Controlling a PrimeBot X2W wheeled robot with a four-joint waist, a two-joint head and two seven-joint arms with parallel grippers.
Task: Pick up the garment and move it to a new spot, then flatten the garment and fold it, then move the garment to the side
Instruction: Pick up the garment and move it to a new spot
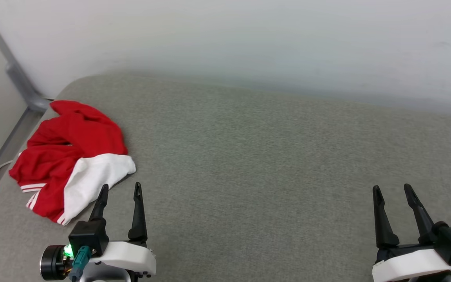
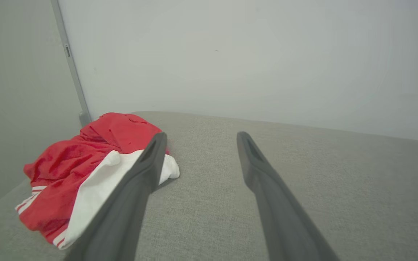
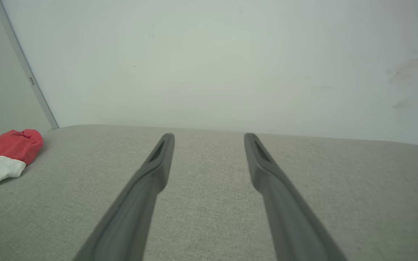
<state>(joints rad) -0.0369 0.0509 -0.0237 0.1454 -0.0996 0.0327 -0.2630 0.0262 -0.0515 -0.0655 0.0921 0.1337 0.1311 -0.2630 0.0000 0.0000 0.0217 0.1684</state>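
The garment (image 1: 63, 152) lies crumpled in a heap at the far left of the grey cushioned surface (image 1: 268, 156), red with a white sleeve and red-and-white striped trim showing. My left gripper (image 1: 120, 188) hovers open just in front of and to the right of the heap, nothing between its fingers. In the left wrist view the garment (image 2: 82, 166) sits left of the open left gripper (image 2: 201, 136), partly behind one finger (image 2: 147, 166). My right gripper (image 1: 392, 188) stands open and empty far to the right. The right wrist view shows the garment (image 3: 5, 156) at its left edge, well away from that gripper (image 3: 209, 136).
A pale wall (image 1: 249, 43) rises behind the surface. A grey metal post (image 1: 18, 78) runs down the back left corner beside the garment, where the surface's left edge drops off. Bare grey surface stretches between the two grippers.
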